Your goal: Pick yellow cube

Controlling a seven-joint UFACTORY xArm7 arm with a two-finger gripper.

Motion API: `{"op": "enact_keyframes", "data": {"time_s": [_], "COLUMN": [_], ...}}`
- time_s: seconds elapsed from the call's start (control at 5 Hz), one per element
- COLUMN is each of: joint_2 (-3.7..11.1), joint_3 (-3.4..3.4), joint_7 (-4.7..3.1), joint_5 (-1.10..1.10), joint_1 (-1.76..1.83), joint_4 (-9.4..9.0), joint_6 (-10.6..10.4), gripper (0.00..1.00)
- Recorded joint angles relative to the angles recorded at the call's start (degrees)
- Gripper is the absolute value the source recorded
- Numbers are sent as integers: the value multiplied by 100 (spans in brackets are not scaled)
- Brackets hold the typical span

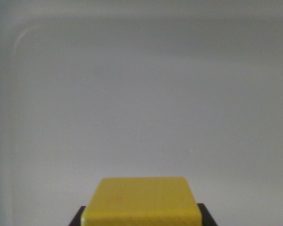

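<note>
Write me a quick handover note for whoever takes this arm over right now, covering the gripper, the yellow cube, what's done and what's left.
Gripper: only dark finger parts show at the bottom edge of the wrist view, one on each side of the cube; they are clamped on it.
Yellow cube: a solid yellow block with rounded edges, bottom centre of the wrist view, sitting between those dark parts, over a plain pale grey tray-like surface with a raised rim.
Done: the gripper is lined up around the cube.
Left: set the cube down. The cube is already off the surface.
</note>
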Motion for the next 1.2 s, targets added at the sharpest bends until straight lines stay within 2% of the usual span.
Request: {"op": "enact_keyframes", "data": {"time_s": [0.2, 0.4, 0.6, 0.8, 1.0, 1.2], "joint_2": [0, -74, -74, -142, -142, -199], "joint_3": [0, 2, 2, 3, 3, 4], "joint_7": [0, -1, -1, -2, -2, -3], "joint_5": [0, 7, 7, 13, 13, 18], "joint_1": [0, -3, -3, -5, -5, -7], "joint_4": [0, 111, 111, 212, 212, 298], "joint_6": [0, 185, 185, 353, 353, 497], "gripper": [100, 100, 100, 100, 100, 100]}}
